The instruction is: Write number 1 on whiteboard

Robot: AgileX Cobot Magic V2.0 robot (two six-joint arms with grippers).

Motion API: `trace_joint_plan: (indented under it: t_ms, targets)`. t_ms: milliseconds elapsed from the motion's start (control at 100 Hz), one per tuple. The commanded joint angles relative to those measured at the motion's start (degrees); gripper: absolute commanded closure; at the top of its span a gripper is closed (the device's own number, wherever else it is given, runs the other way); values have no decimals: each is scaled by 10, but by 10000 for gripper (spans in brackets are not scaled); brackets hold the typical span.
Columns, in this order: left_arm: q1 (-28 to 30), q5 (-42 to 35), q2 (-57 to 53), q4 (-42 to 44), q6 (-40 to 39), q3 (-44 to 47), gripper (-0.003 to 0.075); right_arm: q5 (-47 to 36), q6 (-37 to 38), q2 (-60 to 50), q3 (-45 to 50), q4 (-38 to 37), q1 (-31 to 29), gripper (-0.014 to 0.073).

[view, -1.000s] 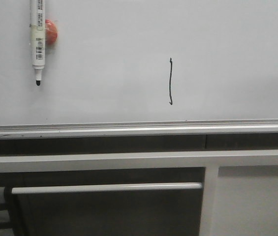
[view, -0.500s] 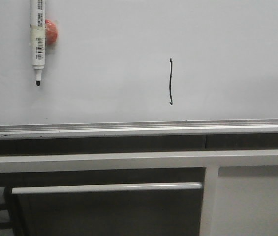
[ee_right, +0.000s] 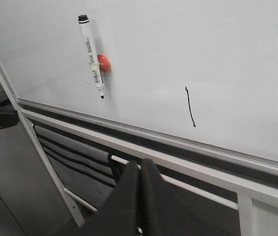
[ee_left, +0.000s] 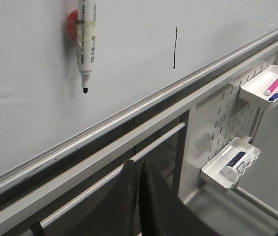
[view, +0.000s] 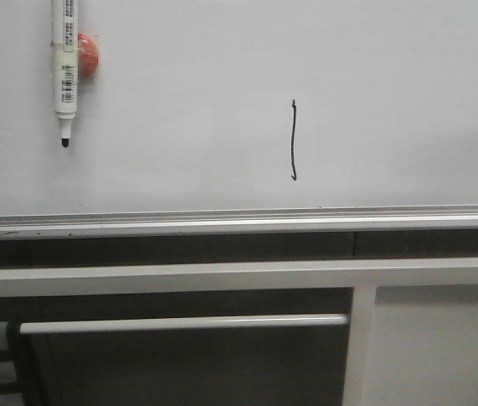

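Your marker [view: 65, 72] label: barcode, text unreadable. Number 1 [view: 293, 140]: thin wavy black stroke on whiteboard [view: 391, 101]. Left pincer [ee_left: 138, 169] and right pincer [ee_right: 139, 169] pressed together, empty.

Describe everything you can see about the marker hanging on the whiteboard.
The marker is a white barrel with barcode labels, hanging upright against the whiteboard, black tip down and uncapped. A red-orange round piece sits behind it, apparently holding it there. It hangs up and to the left of the number 1. No jaws touch it.

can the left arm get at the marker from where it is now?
Probably yes. The marker hangs tip-down on the whiteboard, uncapped, with nothing between it and the left gripper, which sits shut below the tray rail.
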Motion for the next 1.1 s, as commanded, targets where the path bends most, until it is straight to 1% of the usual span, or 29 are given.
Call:
trace_joint_plan:
  t_ms: [0,180,260,320,390,440,460,510,530,580,600,650,730,770,780,790,930,1030,1090]
  targets:
    - [-4,13,4,-33,-8,-15,741,-29,-2,6,-14,17,-3,657]
    - [3,10,2,-23,-8,-14,741,-29,-2,6,-14,17,-3,657]
    - [38,26,2,2,-14,-15,741,-29,-2,6,-14,17,-3,657]
    - [76,56,2,71,-33,-15,741,-29,-2,6,-14,17,-3,657]
    - [142,114,2,168,-68,-15,741,-29,-2,6,-14,17,-3,657]
    - [209,150,2,198,-105,-15,741,-29,-2,6,-14,17,-3,657]
    - [227,158,2,198,-121,-15,741,-29,-2,6,-14,17,-3,657]
    - [303,193,2,196,-147,-11,741,-29,-2,6,-14,17,-3,657]
    - [323,205,2,196,-152,-10,741,-29,-2,6,-14,17,-3,657]
    - [402,263,2,203,-152,-10,741,-29,-2,6,-14,17,-3,657]
    - [421,277,2,207,-152,-10,741,-29,-2,6,-14,17,-3,657]
    - [494,332,1,208,-152,-10,741,-29,-2,6,-14,17,-3,657]
    - [576,397,1,205,-152,-10,741,-29,-2,6,-14,17,-3,657]
    - [627,437,1,201,-152,-10,741,-29,-2,6,-14,17,-3,657]
    - [627,437,1,200,-152,-10,741,-29,-2,6,-14,17,-3,657]
    - [647,451,1,198,-152,-10,741,-29,-2,6,-14,17,-3,657]
    - [749,540,1,199,-150,-10,741,-29,-2,6,-14,17,-3,657]
    - [789,591,1,196,-149,-10,741,-29,-2,6,-14,17,-3,657]
    - [807,615,1,179,-126,-10,741,-29,-2,6,-14,17,-3,657]
